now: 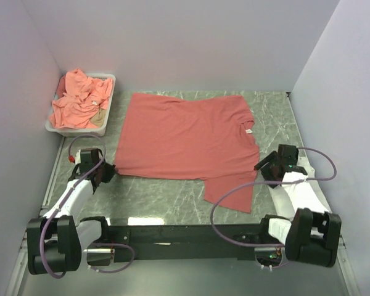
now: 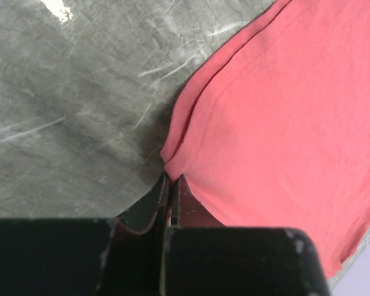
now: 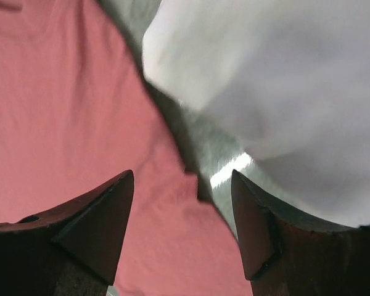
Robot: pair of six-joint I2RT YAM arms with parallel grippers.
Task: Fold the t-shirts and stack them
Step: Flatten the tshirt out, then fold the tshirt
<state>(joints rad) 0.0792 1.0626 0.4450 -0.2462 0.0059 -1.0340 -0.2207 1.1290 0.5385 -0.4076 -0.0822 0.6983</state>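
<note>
My left gripper [image 2: 171,180] is pinched tight on the near-left corner of the t-shirt [image 1: 185,135], and only a small nip of the hem sits between the jaws. The shirt lies spread flat in the middle of the table [image 1: 166,200], its hem toward the left edge and its neck label toward the right. One sleeve trails toward the near edge. My right gripper [image 3: 182,174] hangs with its jaws wide apart over the shirt's right-hand edge, beside the shoulder, holding nothing. More shirts [image 1: 80,102] sit heaped in the tray [image 1: 58,126] at the far-left corner.

The danger, as I judge it, is the lopsided hold. If I pull with the left while the right has no grip, the cloth will drag across the table and skew — or the little pinch of hem will simply slide out. When I close the right, it straddles the border of the fabric, so it could catch bare table or a mere thread of edge. The trailing sleeve could also get tucked crookedly into whatever fold I make.
</note>
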